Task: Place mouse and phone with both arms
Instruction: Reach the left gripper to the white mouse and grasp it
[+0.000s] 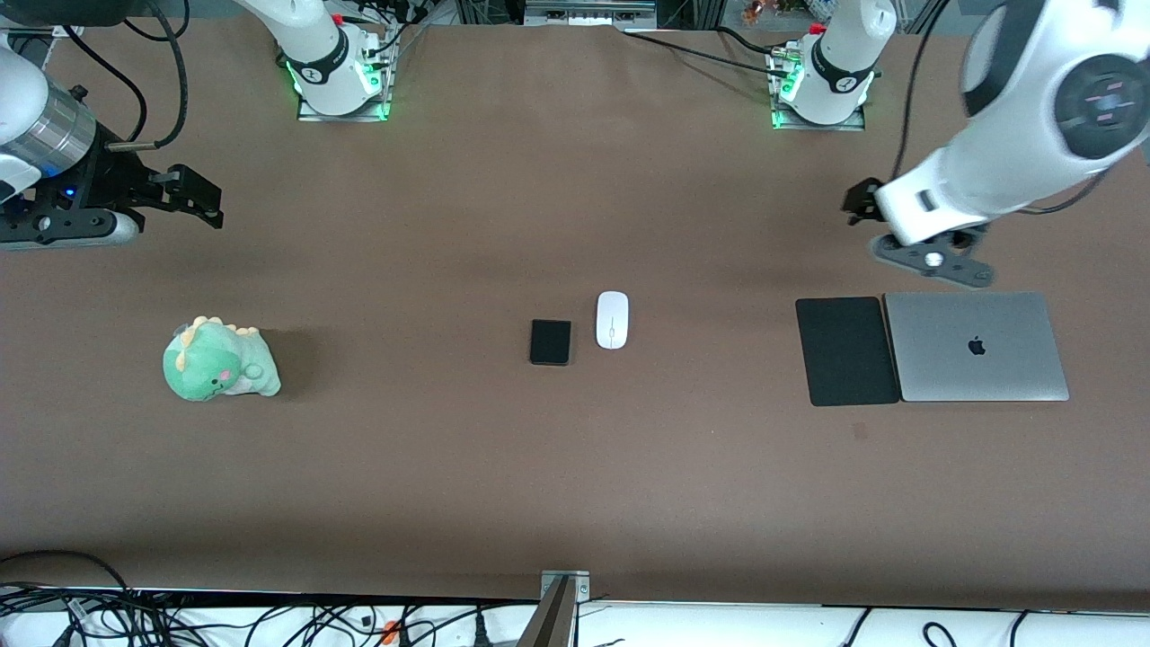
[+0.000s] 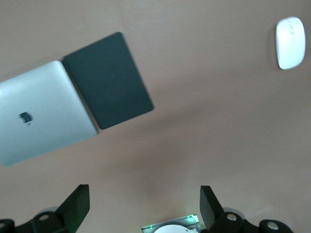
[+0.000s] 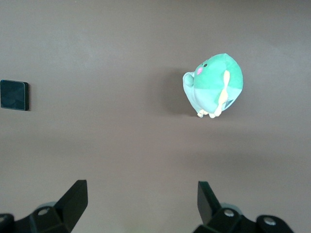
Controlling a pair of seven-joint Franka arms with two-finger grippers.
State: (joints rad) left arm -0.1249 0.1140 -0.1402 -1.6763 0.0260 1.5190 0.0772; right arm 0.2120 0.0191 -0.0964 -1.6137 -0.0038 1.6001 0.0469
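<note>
The white oval mouse (image 1: 612, 319) lies mid-table, also seen in the left wrist view (image 2: 290, 42). Beside it, toward the right arm's end, lies the small black phone (image 1: 550, 341), which the right wrist view shows too (image 3: 13, 94). My left gripper (image 1: 861, 205) hangs open and empty (image 2: 144, 194) over bare table at the left arm's end, well apart from the mouse. My right gripper (image 1: 211, 202) hangs open and empty (image 3: 141, 191) over bare table at the right arm's end, well apart from the phone.
A black mouse pad (image 1: 844, 350) and a closed silver laptop (image 1: 975, 346) lie side by side at the left arm's end. A green plush dinosaur (image 1: 218, 359) sits at the right arm's end. Cables run along the table's front edge (image 1: 269, 620).
</note>
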